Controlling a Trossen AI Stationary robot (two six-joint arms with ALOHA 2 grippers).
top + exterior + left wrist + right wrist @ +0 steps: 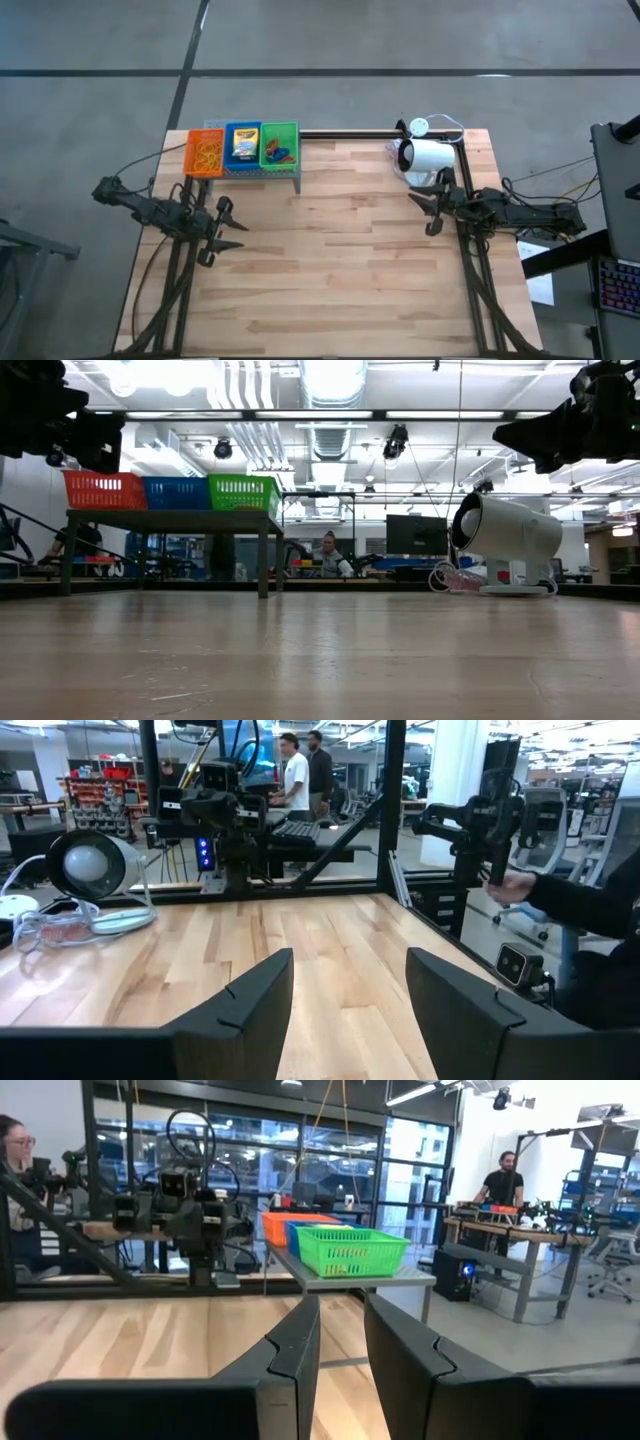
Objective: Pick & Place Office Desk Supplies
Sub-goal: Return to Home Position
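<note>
Three small trays stand side by side on a grey rack [262,172] at the table's far left. The orange tray [206,153] holds orange rubber bands. In the blue tray [242,145] lies a yellow-green crayon box. Red and blue loops fill the green tray [279,146]. My left gripper [232,228] hangs open above the table's left side, nearer than the rack, with nothing between its fingers [255,995]. My right gripper [420,212] hovers over the right side, pointing toward the trays [350,1250]; its fingers stand a little apart around nothing.
A white cylindrical device [428,157] with cables stands at the far right, just behind my right gripper. A dark bar [350,132] runs along the far edge. Bare wood [330,270] lies between the arms. A person's sleeve [590,900] shows beyond the table.
</note>
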